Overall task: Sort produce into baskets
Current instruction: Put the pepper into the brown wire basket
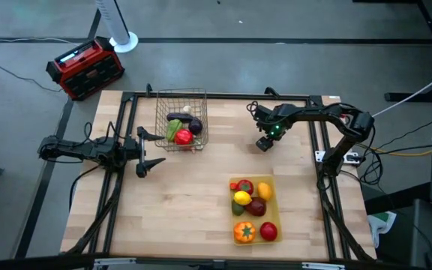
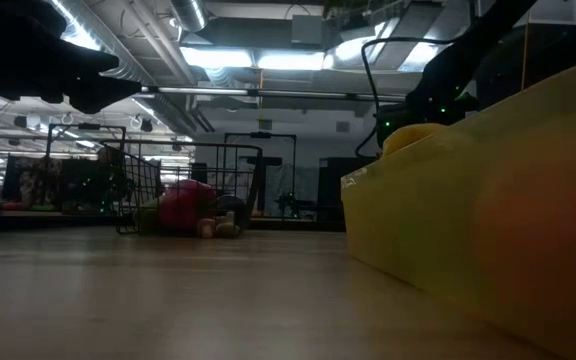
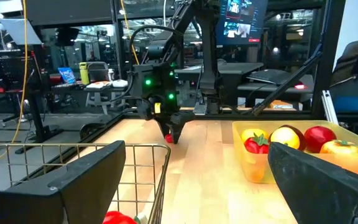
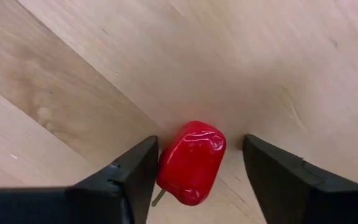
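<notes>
Fingers (image 4: 132, 174) astride red pepper (image 4: 191, 162)

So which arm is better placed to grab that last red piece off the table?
The right. Its claw is open with the red pepper between its fingers, on the table. The left claw waits beside the wire basket, apart from it.

Red pepper (image 4: 191, 162) unseen from above, under right hand (image 1: 265, 142).

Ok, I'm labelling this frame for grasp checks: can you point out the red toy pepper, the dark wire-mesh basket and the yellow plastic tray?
Red toy pepper (image 4: 191, 163): right wrist view, middle of its glossy body.
Dark wire-mesh basket (image 1: 181, 93): high view, far rim.
Translucent yellow plastic tray (image 1: 274, 201): high view, right-hand wall.
</notes>
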`<state>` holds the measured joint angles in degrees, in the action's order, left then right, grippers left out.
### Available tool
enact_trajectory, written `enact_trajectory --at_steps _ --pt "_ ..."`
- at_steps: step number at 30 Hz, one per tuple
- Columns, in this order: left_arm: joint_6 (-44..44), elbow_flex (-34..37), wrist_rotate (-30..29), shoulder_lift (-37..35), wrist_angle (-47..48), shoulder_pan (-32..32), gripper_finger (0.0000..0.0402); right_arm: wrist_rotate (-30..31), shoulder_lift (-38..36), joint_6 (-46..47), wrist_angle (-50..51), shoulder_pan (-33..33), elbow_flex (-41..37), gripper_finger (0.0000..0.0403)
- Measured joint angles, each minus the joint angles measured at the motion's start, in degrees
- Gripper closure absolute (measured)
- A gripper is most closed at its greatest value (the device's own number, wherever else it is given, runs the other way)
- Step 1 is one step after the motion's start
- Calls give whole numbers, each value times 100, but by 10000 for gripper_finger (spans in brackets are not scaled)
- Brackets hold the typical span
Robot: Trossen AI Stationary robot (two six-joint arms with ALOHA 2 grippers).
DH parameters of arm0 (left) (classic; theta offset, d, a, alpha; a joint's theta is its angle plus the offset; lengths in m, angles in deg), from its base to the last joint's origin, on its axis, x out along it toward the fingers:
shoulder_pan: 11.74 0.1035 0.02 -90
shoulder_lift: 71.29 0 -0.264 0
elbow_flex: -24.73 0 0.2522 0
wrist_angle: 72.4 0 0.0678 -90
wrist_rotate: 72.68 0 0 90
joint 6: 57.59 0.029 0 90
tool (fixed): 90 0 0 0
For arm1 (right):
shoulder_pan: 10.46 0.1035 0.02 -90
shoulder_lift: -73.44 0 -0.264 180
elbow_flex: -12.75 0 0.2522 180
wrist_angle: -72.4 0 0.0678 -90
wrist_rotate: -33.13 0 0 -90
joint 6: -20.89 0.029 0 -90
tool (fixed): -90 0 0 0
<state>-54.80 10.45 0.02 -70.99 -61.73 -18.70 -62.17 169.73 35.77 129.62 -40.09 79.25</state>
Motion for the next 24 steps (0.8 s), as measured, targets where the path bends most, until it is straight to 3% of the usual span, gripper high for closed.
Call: enact_trajectory --at_steps 14,24 --pt "0 0 -2 0 0 -1 9 -132 2 4 -65 2 2 232" --pt "0 0 -2 0 0 -1 9 -1607 13 8 -839 7 303 236"
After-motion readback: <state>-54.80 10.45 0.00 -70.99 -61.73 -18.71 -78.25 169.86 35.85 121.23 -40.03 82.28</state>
